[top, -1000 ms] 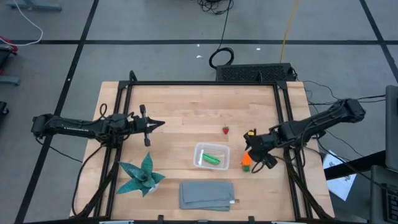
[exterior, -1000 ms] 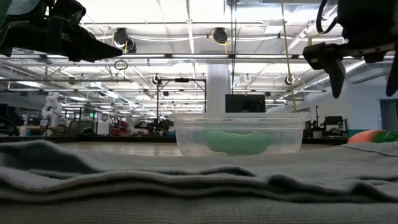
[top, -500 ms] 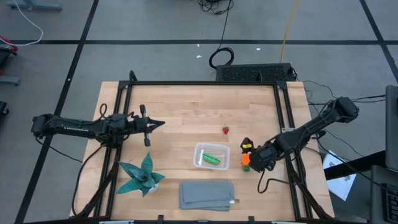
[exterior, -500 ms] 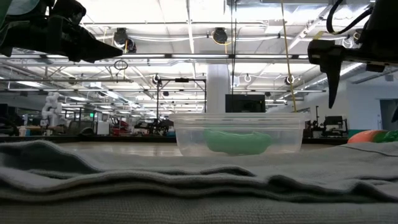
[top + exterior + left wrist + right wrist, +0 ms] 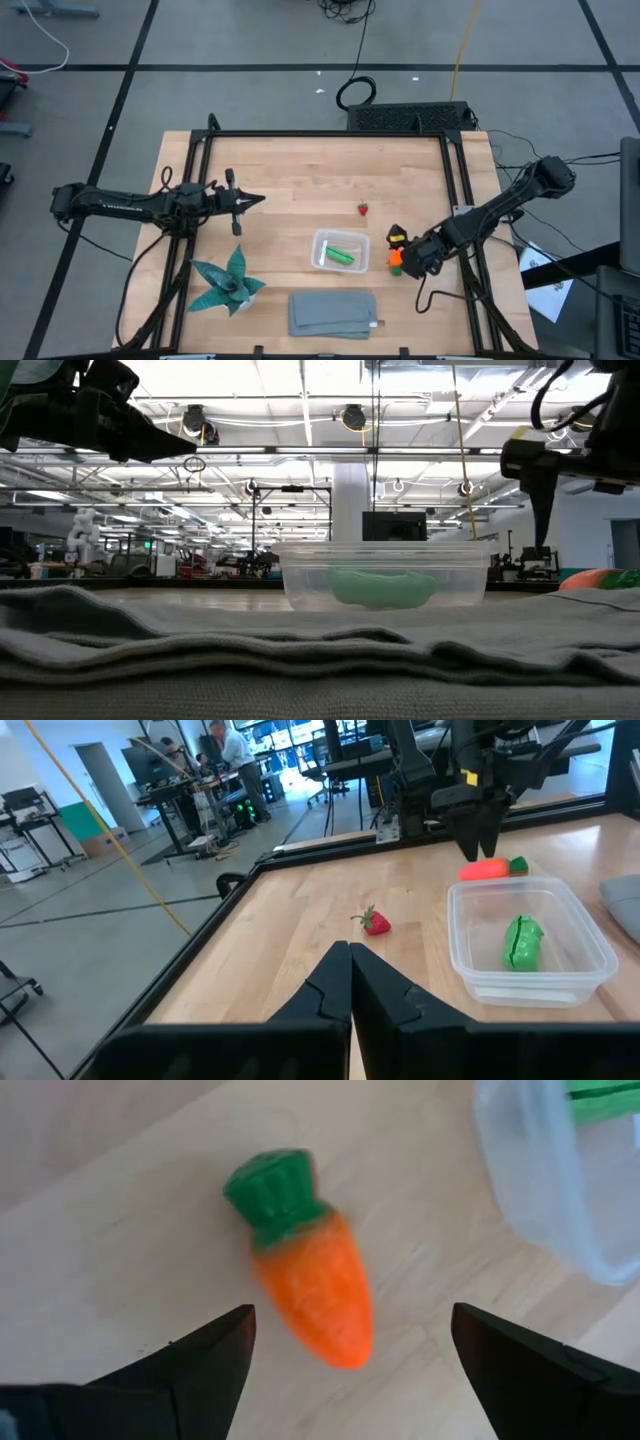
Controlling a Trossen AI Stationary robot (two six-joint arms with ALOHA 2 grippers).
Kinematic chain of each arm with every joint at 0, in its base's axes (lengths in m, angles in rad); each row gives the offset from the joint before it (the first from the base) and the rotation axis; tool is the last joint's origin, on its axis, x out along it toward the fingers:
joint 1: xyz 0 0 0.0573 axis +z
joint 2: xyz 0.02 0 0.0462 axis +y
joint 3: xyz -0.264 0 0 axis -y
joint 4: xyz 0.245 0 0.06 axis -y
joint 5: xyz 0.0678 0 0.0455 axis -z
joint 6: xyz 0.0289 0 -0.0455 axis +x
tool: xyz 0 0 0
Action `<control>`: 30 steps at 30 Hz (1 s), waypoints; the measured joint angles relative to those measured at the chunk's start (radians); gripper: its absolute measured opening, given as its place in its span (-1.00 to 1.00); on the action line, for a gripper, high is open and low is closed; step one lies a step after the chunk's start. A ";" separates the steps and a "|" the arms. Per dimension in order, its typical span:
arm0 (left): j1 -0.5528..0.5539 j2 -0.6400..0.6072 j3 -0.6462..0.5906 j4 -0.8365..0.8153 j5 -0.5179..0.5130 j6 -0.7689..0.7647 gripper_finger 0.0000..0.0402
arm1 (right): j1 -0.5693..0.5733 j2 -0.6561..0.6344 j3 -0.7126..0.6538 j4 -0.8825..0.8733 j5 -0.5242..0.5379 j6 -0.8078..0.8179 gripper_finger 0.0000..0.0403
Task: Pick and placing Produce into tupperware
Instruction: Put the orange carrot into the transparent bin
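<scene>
Table contents, left to right:

- Left gripper [image 5: 258, 199]: parked over the left half of the table, fingers pressed together, holding nothing. No shift from a second ago.
- Leaf plant [image 5: 228, 282] and folded cloth [image 5: 333, 312]: near edge of the table, not part of the job.
- Strawberry [image 5: 363, 208]: lying loose on the wood, beyond the container and apart from it. Not yet collected.
- Container [image 5: 340, 251]: mid-table, with the green pod [image 5: 343, 256] already inside.
- Carrot [image 5: 315, 1285]: on the bare wood just beside the container's right wall, green top pointing toward the table's near edge.
- Right gripper [image 5: 398, 249]: a second ago it stood higher; it has since turned and dropped over the carrot. Fingers spread wide, one to each side of the carrot, neither touching it as far as the wrist view shows.

Judgement: one item of three is stowed; the carrot is the piece in hand, and the descent looks nearly finished, with closing on it the likely next call.
</scene>
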 joint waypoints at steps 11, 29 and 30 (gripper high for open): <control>0.000 0.000 0.000 -0.001 0.000 0.004 -1.00 | 0.014 0.000 -0.031 0.128 0.005 -0.076 0.61; 0.000 0.000 0.000 -0.003 0.000 0.004 -1.00 | 0.004 0.000 -0.133 0.320 -0.001 0.006 0.61; 0.000 0.000 0.000 -0.003 0.000 0.004 -1.00 | 0.004 0.000 -0.133 0.321 -0.001 0.015 0.61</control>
